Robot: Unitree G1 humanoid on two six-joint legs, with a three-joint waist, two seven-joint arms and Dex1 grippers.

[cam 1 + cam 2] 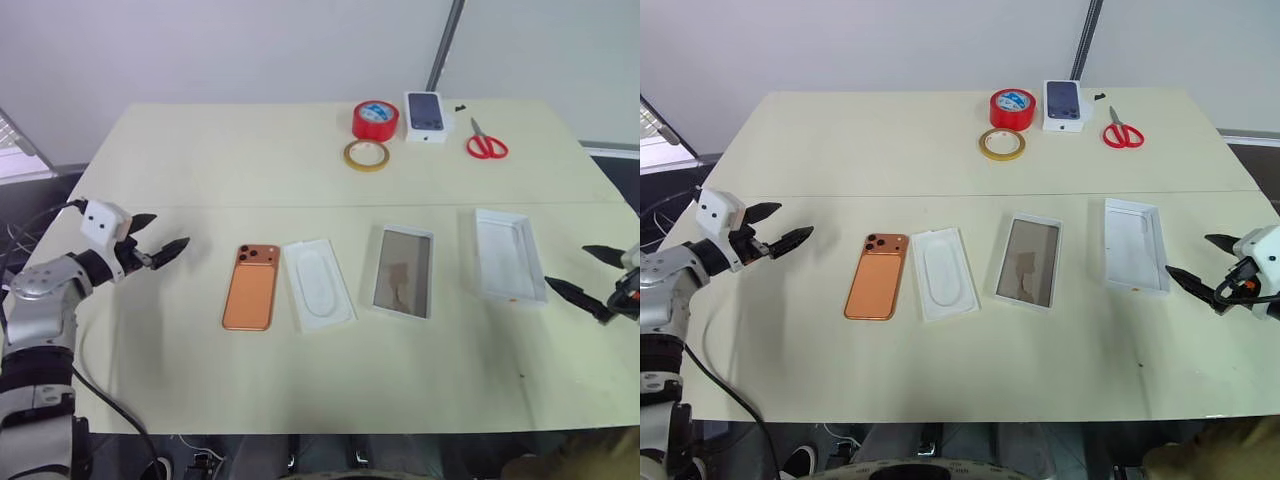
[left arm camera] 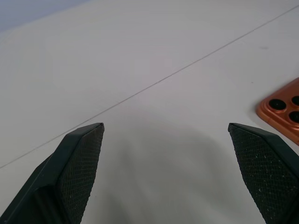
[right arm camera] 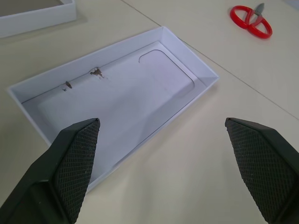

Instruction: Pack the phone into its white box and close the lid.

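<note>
The copper-orange phone (image 1: 250,287) lies back up on the table, its lens cluster at the far end; one corner (image 2: 285,112) appears in the left wrist view. My left gripper (image 1: 165,232) hovers open to its left, apart from it and holding nothing. The shallow white box (image 1: 508,255) lies open at the right, its bare inside (image 3: 117,93) seen in the right wrist view. Just right of it, my right gripper (image 1: 567,265) is open and holds nothing. Between phone and box lie a white insert tray (image 1: 318,285) and a second shallow white box part (image 1: 403,272) with a brownish inside. Which part is the lid I cannot tell.
At the back of the table stand a red tape roll (image 1: 375,120), a yellowish tape ring (image 1: 366,155), a small box printed with a dark phone (image 1: 425,115) and red scissors (image 1: 486,143). A seam (image 1: 300,207) crosses the tabletop.
</note>
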